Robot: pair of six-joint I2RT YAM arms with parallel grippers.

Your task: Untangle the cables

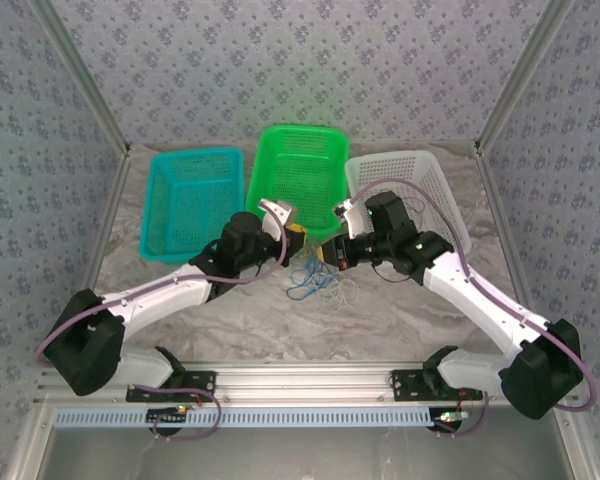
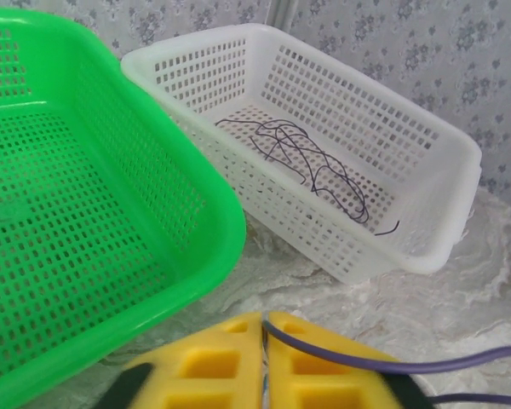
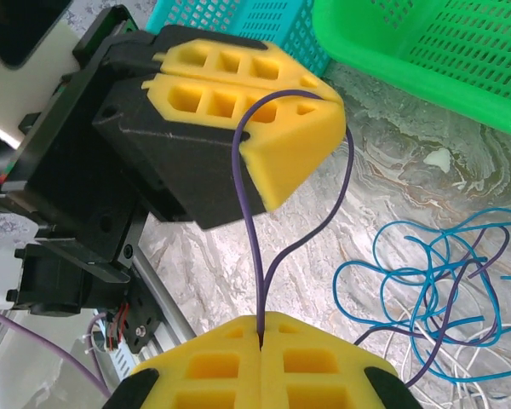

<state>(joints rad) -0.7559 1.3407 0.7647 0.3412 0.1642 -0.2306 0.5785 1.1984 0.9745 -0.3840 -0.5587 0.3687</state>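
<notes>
Purple wire (image 3: 254, 239), thinner than a finger, runs in a slack loop between the two tools, and each has its jaws pressed together on it. The left tool (image 3: 315, 102) pinches one part of the strand between its yellow pads. The right tool (image 3: 262, 336) pinches another part lower down, close to the first. From there the strand trails off into the tangle (image 3: 434, 298) lying on the marbled tabletop (image 3: 392, 170), where it crosses a blue wire (image 3: 426, 281) and a pale wire (image 3: 468, 383). From above, that heap sits just in front of both tools, near the green basket (image 1: 298, 175). The left wrist view shows another dark wire (image 2: 311, 162) lying loose and looped on the floor of the white basket (image 2: 298, 213).

These wires look very light and limp, with just enough spring to keep their curls. I judge that a pull on one will drag its neighbours along rather than slide free, because the loops snag at the crossings. The coating is smooth and the strand is thin, so it could slip through soft foam pads if it is not clamped squarely at the seam. The best hold is on a single free stretch away from the crossings, with the second tool close beside the first, as they are now. A short span can then be drawn apart slowly, watching whether the blue loops lift with it.
</notes>
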